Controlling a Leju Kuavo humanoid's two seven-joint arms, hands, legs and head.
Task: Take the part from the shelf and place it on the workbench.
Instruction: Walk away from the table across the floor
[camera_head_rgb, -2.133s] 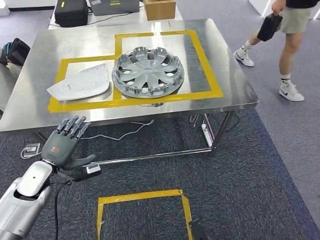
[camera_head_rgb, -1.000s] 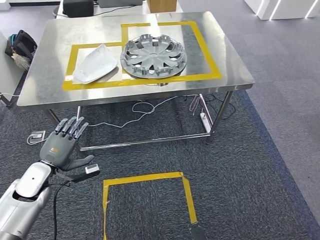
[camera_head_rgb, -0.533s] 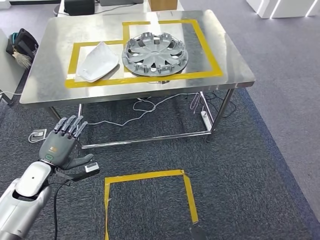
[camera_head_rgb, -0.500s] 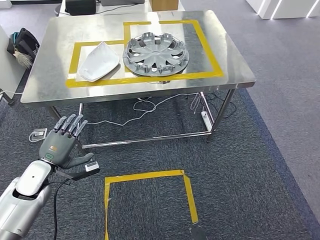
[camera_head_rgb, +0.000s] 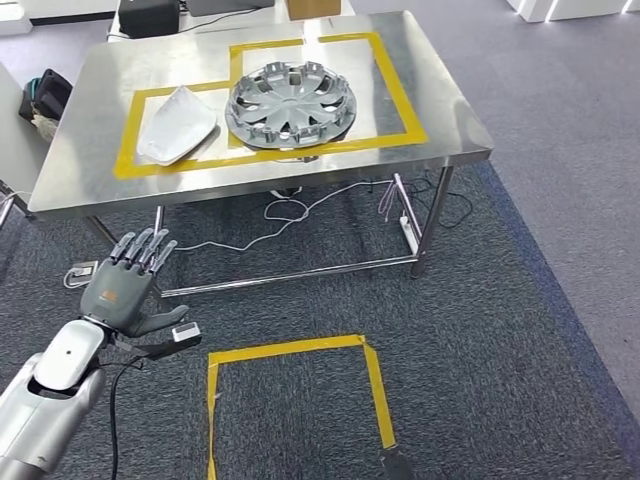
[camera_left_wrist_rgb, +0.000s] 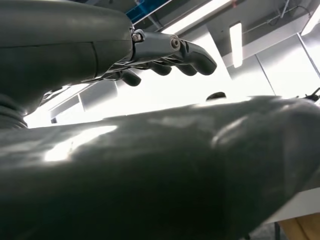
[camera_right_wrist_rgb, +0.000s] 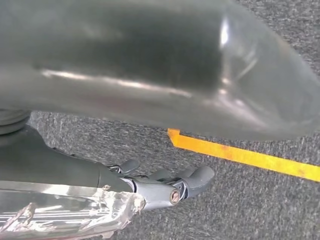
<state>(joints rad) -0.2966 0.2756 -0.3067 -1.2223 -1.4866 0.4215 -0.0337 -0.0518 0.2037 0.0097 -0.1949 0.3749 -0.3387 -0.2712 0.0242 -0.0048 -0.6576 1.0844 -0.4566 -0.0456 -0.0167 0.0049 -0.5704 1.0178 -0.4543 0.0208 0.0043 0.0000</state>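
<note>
On the steel workbench (camera_head_rgb: 79, 160) a grey hubcap (camera_head_rgb: 290, 100) lies inside a yellow tape outline. A white curved panel (camera_head_rgb: 176, 124) lies beside it in the left outline. My left hand (camera_head_rgb: 124, 290) is raised at the lower left, well short of the bench edge, with its fingers spread and nothing in it. The left wrist view also shows the left hand (camera_left_wrist_rgb: 170, 50) with its fingers apart and bare. My right hand (camera_right_wrist_rgb: 177, 187) hangs over the grey carpet near a yellow tape line (camera_right_wrist_rgb: 241, 156), with fingers extended and nothing held.
A yellow tape square (camera_head_rgb: 287, 349) marks the carpet in front of me. Cables and a power strip (camera_head_rgb: 408, 232) lie under the bench. A black bag (camera_head_rgb: 51, 92) sits left of the bench. A black case (camera_head_rgb: 149, 14) and a cardboard box (camera_head_rgb: 309, 8) stand behind it.
The whole view has shifted, so the camera moved: the bench now sits a little further left. A person seen at the far right earlier is out of frame. My left hand keeps its spread pose.
</note>
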